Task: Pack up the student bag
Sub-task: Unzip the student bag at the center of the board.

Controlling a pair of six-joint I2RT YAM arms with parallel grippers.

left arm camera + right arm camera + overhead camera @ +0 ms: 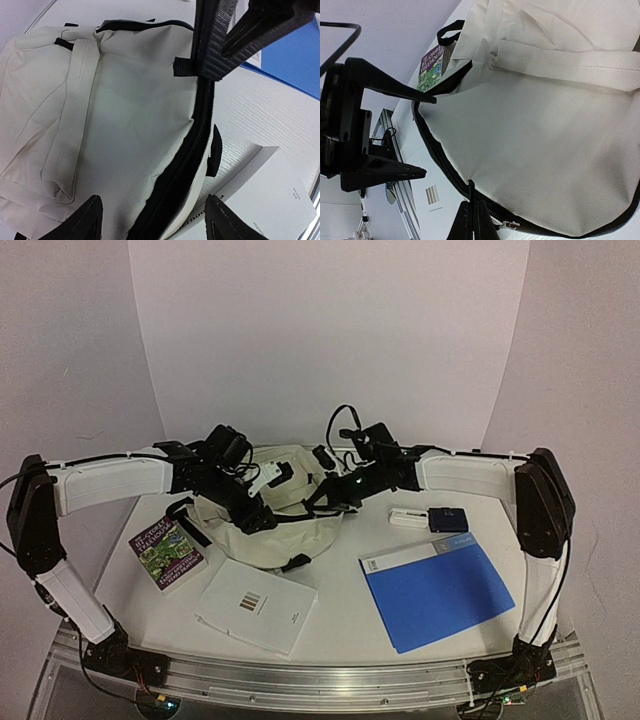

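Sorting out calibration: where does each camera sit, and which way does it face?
Top external: above, behind the bases, facing down at the table; left arm and right arm show.
Left wrist: on the left arm, facing down onto the student bag; open left tool below.
Right wrist: on the right arm, facing across the bag; right tool shut on its edge.
Shared: both wrist views show the bag and the other tool.

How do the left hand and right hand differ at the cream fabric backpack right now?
The left hand is open; the right hand is shut. The left hand holds nothing, its fingers either side of the black zipper line; the right hand pinches the cream fabric backpack at that zipper. Both are at the same zipper edge.
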